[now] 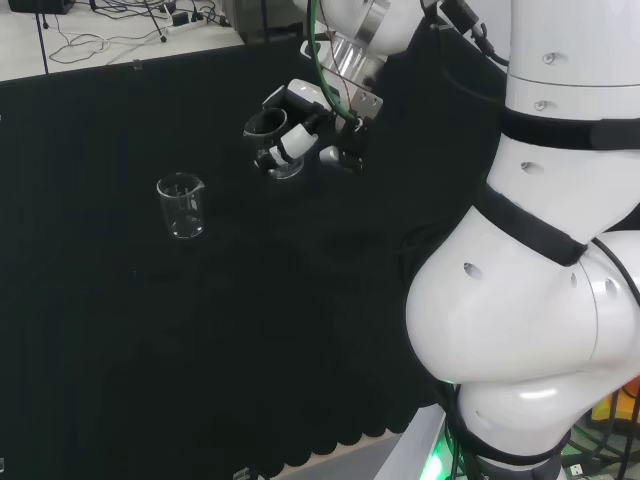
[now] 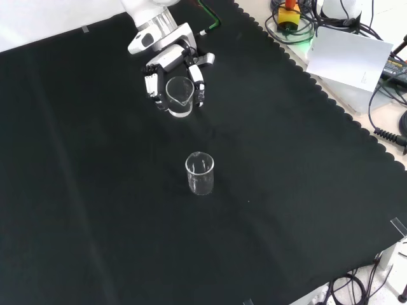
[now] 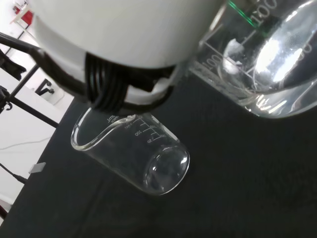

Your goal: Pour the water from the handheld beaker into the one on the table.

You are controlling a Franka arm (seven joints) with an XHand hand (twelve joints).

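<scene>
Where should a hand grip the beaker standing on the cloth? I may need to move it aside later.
Grip the standing beaker round its straight glass wall, about mid-height, coming in level from the side away from its spout. It stands upright and alone on the black cloth, so every side is free. The hand is shut on the held beaker.

Held clear beaker (image 2: 180, 95) hangs above black cloth; 2nd beaker (image 2: 200, 173) stands upright, well apart.

Two beakers (image 2: 179, 95) (image 2: 200, 173) of clear, glossy glass are seen over matt black cloth (image 2: 95, 210) covering the desk.
</scene>
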